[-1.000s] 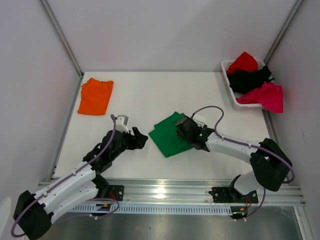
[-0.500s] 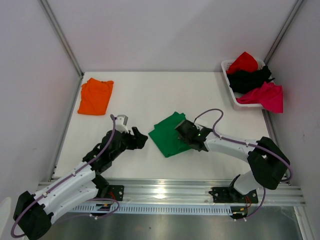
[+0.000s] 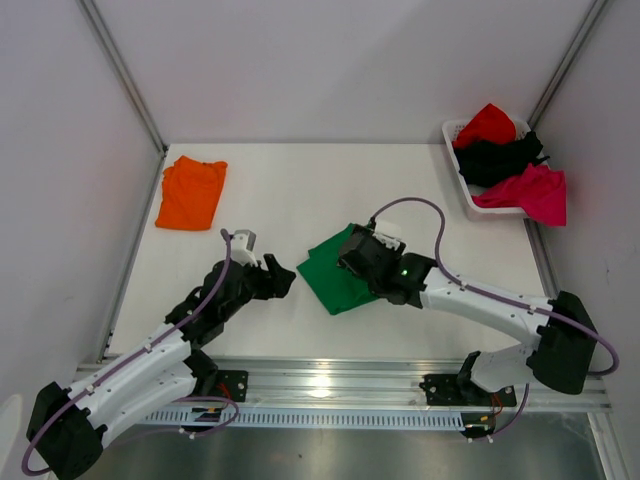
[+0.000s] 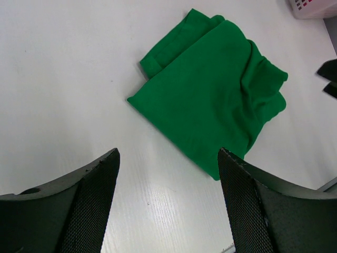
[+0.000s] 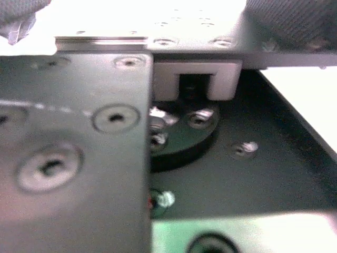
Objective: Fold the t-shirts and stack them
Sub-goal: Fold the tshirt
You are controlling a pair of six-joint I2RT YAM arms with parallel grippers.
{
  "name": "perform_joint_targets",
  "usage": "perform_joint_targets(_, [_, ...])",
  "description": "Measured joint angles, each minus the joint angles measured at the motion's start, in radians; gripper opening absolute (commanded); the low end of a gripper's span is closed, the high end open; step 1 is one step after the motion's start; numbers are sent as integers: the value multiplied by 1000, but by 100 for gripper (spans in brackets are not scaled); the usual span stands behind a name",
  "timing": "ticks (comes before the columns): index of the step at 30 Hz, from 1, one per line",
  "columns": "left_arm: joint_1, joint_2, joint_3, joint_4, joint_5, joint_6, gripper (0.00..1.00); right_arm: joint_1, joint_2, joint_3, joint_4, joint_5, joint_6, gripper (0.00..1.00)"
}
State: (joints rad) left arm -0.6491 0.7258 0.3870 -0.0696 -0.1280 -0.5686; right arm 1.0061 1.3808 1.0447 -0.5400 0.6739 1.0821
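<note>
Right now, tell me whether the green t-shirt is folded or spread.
Folded: green t-shirt lies in a compact, layered, slightly rumpled block.

Legible text, labels, brands, numbers, signs: none in any view. Surfaces checked: bright green folded cloth t-shirt, plain; orange folded cloth t-shirt, plain; white plastic basket, too small to show any marking. The right wrist view is blurred, with nothing readable.

A white basket is set at the far right corner of the table; an aluminium rail is fixed along the table's near edge
</note>
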Motion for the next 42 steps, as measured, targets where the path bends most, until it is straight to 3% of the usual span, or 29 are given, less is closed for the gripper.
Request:
perform_joint_targets(3, [0,5,0,0,0,0,77,3,-56,9,62,-1,-60,76])
perform_joint_targets(8, [0,16,0,0,1,0,77,-61,-75,-109,322,-35,-214,76])
perform_joint_targets(19, [0,4,0,-6,-1,1,78,-289,282,-222,755,-253,-358,75])
perform_joint_targets(25, [0,-13,0,-23,-11,3,78,-282,304,-221,761,-291,-273,75])
perform_joint_targets(33, [0,-2,5,-31,-14,12,78,-264,273,-212,599,-274,-66,74])
perform_joint_targets(42, [0,3,10,-30,-19,19,77,-229,206,-249,491,-245,31,74])
